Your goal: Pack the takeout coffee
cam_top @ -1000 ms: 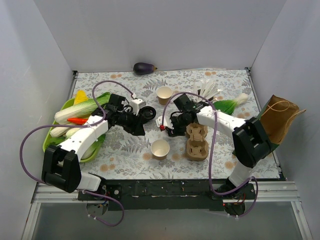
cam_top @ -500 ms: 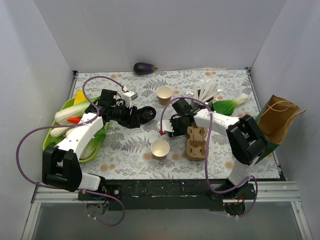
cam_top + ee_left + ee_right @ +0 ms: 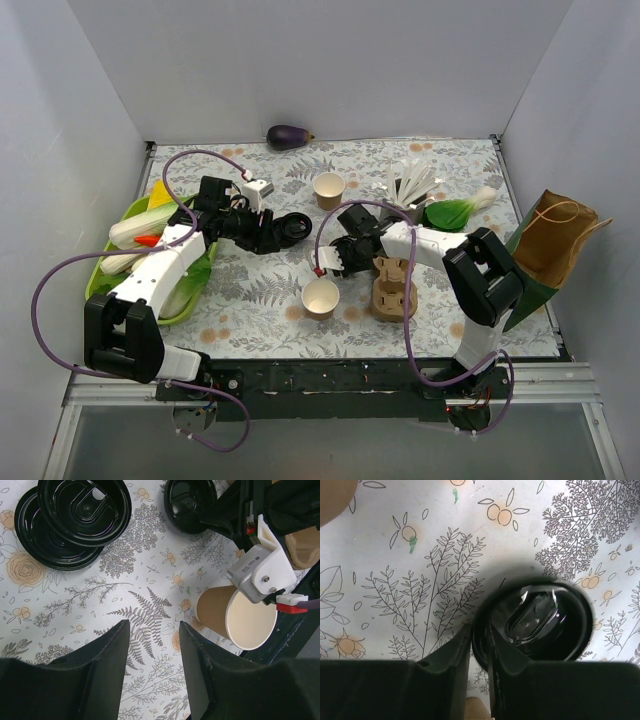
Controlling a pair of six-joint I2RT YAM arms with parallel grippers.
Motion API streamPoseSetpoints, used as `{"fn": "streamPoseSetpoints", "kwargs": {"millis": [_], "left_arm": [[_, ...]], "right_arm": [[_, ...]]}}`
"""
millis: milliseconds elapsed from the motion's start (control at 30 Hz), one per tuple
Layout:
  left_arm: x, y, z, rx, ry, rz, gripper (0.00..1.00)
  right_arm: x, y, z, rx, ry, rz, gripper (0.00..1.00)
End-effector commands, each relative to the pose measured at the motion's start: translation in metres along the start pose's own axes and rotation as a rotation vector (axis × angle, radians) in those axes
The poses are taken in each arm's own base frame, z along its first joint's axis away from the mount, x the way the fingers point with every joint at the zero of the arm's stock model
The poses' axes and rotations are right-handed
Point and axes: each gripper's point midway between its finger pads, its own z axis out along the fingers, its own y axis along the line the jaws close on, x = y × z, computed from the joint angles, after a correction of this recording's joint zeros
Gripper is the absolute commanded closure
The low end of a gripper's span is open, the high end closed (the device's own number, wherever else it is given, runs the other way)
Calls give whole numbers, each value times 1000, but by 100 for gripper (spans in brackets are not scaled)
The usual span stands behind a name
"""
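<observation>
No lidded cup shows; the takeout coffee is not in view as such. A tan open cup [image 3: 320, 297] stands near the front centre and shows in the left wrist view [image 3: 235, 620]. A second open cup [image 3: 328, 187] stands farther back. My right gripper [image 3: 343, 256] is shut on the rim of a black lid [image 3: 540, 622], just behind the near cup [image 3: 335, 492]; its fingertips [image 3: 480, 630] pinch the lid's left edge. My left gripper [image 3: 270, 232] is open and empty [image 3: 154, 627], beside a stack of loose black lids [image 3: 292, 227], which also shows in its wrist view [image 3: 75, 520].
A brown cardboard cup carrier [image 3: 393, 283] sits right of the near cup. A green bag with a brown paper bag [image 3: 555, 245] stands at the right edge. A green tray of vegetables [image 3: 125, 285] is at the left. An eggplant [image 3: 288, 136], white utensils [image 3: 412, 182] and bok choy [image 3: 455, 212] lie at the back.
My right gripper has come down and closed on the lid. My left gripper has moved only a little and is still beside the lid stack.
</observation>
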Motion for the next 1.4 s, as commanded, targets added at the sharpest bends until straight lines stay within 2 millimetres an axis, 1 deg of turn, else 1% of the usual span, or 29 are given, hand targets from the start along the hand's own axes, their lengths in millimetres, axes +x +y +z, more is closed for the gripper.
{"fn": "streamPoseSetpoints", "kwargs": {"millis": [0,133,167,233,267,300,333,367,400,433,467,500,600,667,767,800,833,867,933,967,1000,1033,1067,1100,1133,1167,1200,1267,1367], "left_arm": [[-15,-10,-11,28,-63,22,56],[-17,-13,-13,40,-77,18,56],[-19,-14,-14,41,-83,23,56],[-21,-16,-15,46,-94,24,56],[-24,-17,-17,48,-103,27,56],[-27,-20,-18,55,-113,32,56],[-29,-22,-20,64,-122,38,56],[-29,-24,-21,73,-128,39,56],[-31,-26,-22,80,-138,51,56],[-33,-30,-26,90,-154,71,56],[-33,-34,-27,107,-160,87,56],[-32,-36,-28,116,-168,100,56],[-33,-47,-38,139,-200,143,55],[-30,-55,-46,148,-225,187,52],[-22,-70,-54,183,-286,302,48],[-21,-74,-54,183,-294,349,44],[-21,-74,-55,170,-298,367,42],[-25,-75,-57,156,-306,388,41],[-27,-74,-57,135,-285,439,40],[-37,-78,-63,137,-296,461,39],[-34,-77,-58,150,-261,451,39],[-34,-77,-56,155,-251,478,39],[-36,-78,-56,154,-247,492,39],[-35,-83,-53,165,-240,513,39],[-34,-82,-49,164,-228,531,38],[-32,-84,-47,173,-216,534,37],[-31,-90,-45,191,-207,547,36],[-23,-98,-40,238,-174,565,2],[-10,-109,-30,292,-147,582,2]], "right_arm": [[-1,-7,2,18,14,32,77],[-7,-12,-8,27,12,68,85],[-14,-19,-15,39,0,85,87],[-20,-17,-27,15,-3,123,89],[-34,-31,-40,40,-34,138,89],[-42,-33,-51,42,-56,175,89],[-47,-24,-63,-5,-60,212,89],[-62,-22,-73,-34,-125,235,89],[-82,-31,-96,-18,-183,271,89],[-89,-24,-107,-59,-212,320,89],[-109,-17,-119,-114,-302,355,89],[-126,-21,-139,-115,-362,377,89],[-155,-1,-168,-236,-478,519,88],[-164,7,-175,-281,-527,568,87],[-161,8,-181,-299,-577,616,87],[-160,3,-184,-297,-615,630,87],[-151,-2,-186,-306,-650,680,87],[-158,-1,-194,-371,-718,749,87],[-159,-18,-202,-364,-820,767,88],[-162,-6,-201,-465,-872,817,88],[-167,0,-209,-534,-892,890,88],[-169,-5,-208,-520,-935,844,88],[-163,9,-195,-584,-930,909,88],[-164,16,-197,-651,-916,1024,88],[-167,7,-197,-598,-979,937,88],[-167,9,-196,-600,-1001,930,88],[-161,27,-186,-693,-966,1082,88],[-161,29,-184,-659,-992,1040,87],[-158,38,-180,-646,-997,1041,87]]}}
